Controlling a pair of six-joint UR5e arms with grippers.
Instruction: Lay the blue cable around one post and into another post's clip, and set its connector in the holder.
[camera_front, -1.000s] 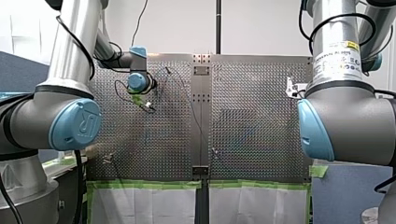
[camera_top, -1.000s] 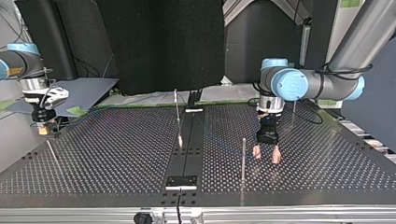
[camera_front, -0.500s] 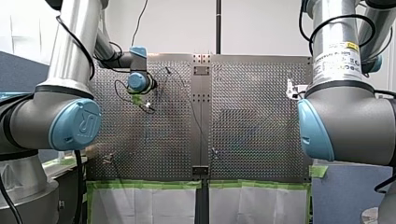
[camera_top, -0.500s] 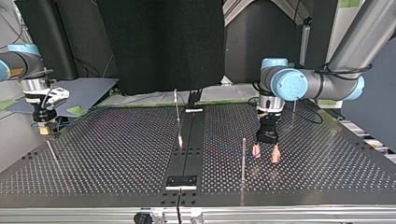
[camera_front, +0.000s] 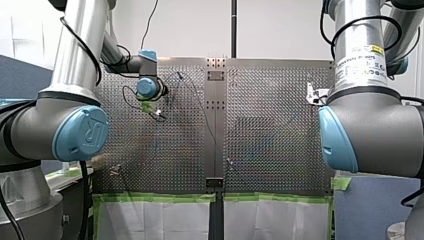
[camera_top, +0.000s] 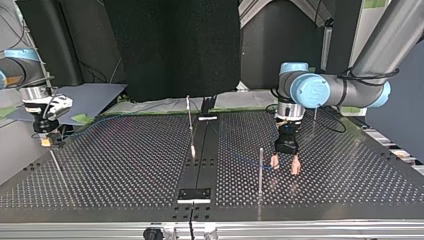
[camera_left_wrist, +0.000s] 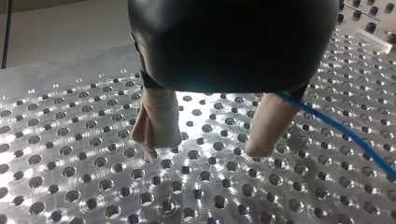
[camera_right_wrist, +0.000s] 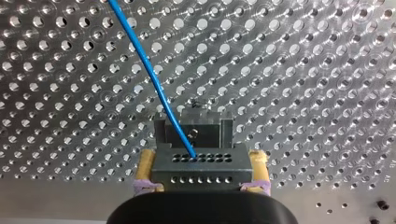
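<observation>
Surface: perforated shiny metal table (camera_top: 125, 165).
Writing: "UR" on a rounded blue joint cap (camera_front: 80, 134).
My left gripper (camera_top: 284, 167): beige pads apart, at the 3 o'clock of a slim steel post (camera_top: 260, 170) in the top view.
My right gripper (camera_right_wrist: 202, 156): yellow pads clamping a grey holed metal connector (camera_right_wrist: 201, 170) on a thin blue cable (camera_right_wrist: 149, 74).

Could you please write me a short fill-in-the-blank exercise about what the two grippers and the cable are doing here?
My right gripper is ____ on the grey connector.
The cable running out of the connector is ____ in colour.
My left gripper is ____ and holds nothing.
In the top view, my left gripper stands in the view's ____ half.
Missing words: shut; blue; open; right.
</observation>
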